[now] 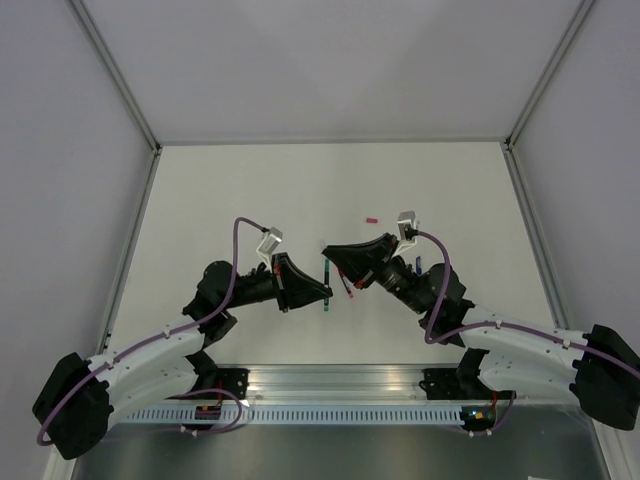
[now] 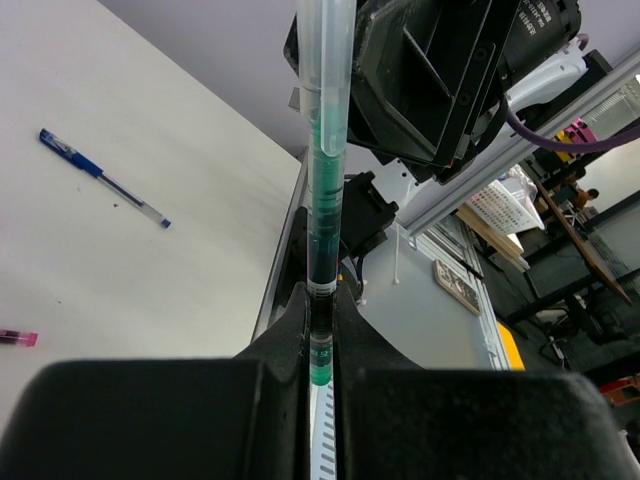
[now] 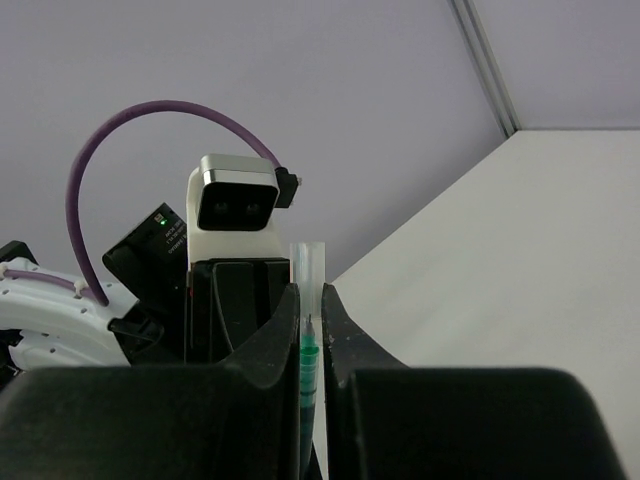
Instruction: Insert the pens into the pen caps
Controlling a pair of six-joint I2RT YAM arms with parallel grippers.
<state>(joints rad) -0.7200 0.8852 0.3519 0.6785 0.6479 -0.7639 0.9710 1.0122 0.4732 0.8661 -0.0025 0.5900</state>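
Green pen (image 2: 323, 230): light, stiff, slim plastic. The smooth barrel will likely swivel if pinched loosely. Best taken mid-barrel, square across, with the nib end left free.

Looks: clear barrel, green ink, green grip section, dark band low down.

Place: held in the air over the middle of the counter (image 1: 250, 190), nearer its near edge.

Left gripper (image 2: 322, 310) is clamped tight on the lower barrel. Right gripper (image 3: 308, 300) is closed on the clear cap (image 3: 308, 265) at the pen's other end. Cannot tell how far the cap is seated.

Blue pen (image 2: 100, 178) lies loose on the counter.
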